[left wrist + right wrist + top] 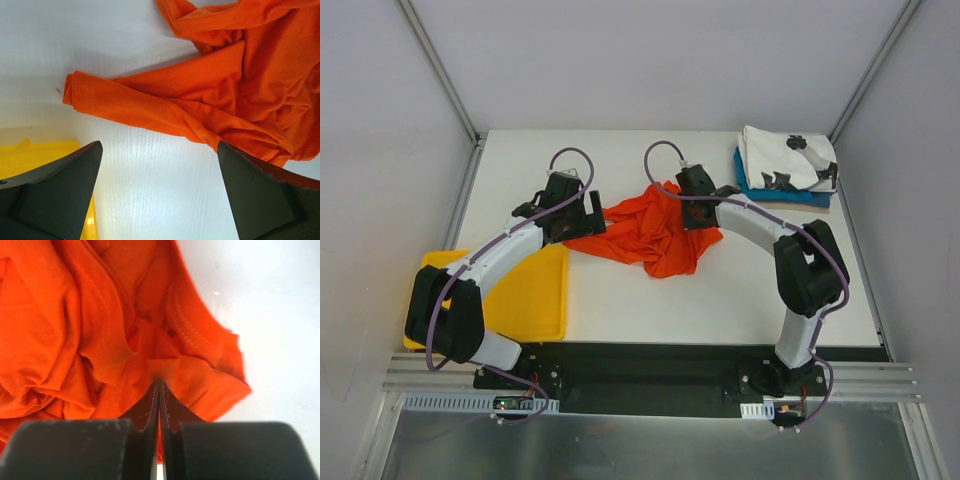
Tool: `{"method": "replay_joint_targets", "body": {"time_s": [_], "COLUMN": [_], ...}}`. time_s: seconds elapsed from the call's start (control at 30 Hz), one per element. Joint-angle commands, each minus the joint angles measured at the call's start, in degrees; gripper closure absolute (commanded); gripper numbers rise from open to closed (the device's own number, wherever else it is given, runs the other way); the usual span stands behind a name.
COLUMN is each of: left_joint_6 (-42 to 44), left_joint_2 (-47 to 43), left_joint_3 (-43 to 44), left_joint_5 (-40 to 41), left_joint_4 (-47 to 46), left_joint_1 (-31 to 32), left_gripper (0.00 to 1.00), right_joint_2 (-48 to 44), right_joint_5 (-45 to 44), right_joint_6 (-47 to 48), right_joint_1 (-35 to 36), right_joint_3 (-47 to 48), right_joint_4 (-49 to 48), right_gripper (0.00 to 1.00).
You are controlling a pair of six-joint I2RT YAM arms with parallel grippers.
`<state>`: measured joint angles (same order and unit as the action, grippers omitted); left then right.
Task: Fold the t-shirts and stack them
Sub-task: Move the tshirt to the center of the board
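The crumpled orange-red t-shirt (pixel 645 235) lies mid-table, between the two arms. My right gripper (pixel 695 212) is shut on a fold of the orange-red t-shirt (pixel 90 340) near its right edge, the closed fingertips (pixel 159 382) pinching the cloth. My left gripper (pixel 582 222) hangs open just left of the shirt, nothing between its fingers (pixel 65 175). A rolled sleeve (pixel 85 92) of the orange-red t-shirt (pixel 215 95) points left ahead of that gripper (pixel 160 150). At the back right, a folded white t-shirt with black marks (pixel 785 155) rests on a folded teal-blue t-shirt (pixel 790 197).
A yellow plastic tray (pixel 535 295) lies at the table's front left, under the left arm, and its edge (pixel 30 155) shows beside the left finger. Grey walls close in the back and both sides of the white table (pixel 720 300).
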<state>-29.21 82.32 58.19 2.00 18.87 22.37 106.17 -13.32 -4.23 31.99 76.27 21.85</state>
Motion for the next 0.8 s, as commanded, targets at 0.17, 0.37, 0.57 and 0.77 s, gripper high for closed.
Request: {"method": "replay_joint_targets", "body": {"time_s": [0.17, 0.37, 0.57, 0.77], "left_joint_6": [-0.5, -1.0, -1.3, -1.2], "left_joint_2": [0.3, 1.5, 2.8, 1.6], "left_joint_3": [-0.1, 0.3, 0.9, -0.5], "left_joint_5": [-1.9, -4.1, -5.0, -4.0], "left_joint_4": [-0.2, -0.2, -0.2, -0.2], "left_joint_1": [-0.7, -0.7, -0.7, -0.7], "left_gripper": [0.01, 0.01, 0.01, 0.01], "right_joint_2": [-18.7, -25.2, -19.4, -5.6], "right_joint_5": [-18.1, -15.2, 5.1, 4.8], "right_joint_6": [1.7, 3.3, 8.0, 7.7], "right_joint_1": [-0.3, -2.3, -1.2, 0.1], "right_joint_3": [-5.2, -8.8, -5.5, 2.0], "right_joint_4": [1.7, 2.0, 0.7, 4.3], "right_gripper": [0.99, 0.99, 0.50, 0.39]}}
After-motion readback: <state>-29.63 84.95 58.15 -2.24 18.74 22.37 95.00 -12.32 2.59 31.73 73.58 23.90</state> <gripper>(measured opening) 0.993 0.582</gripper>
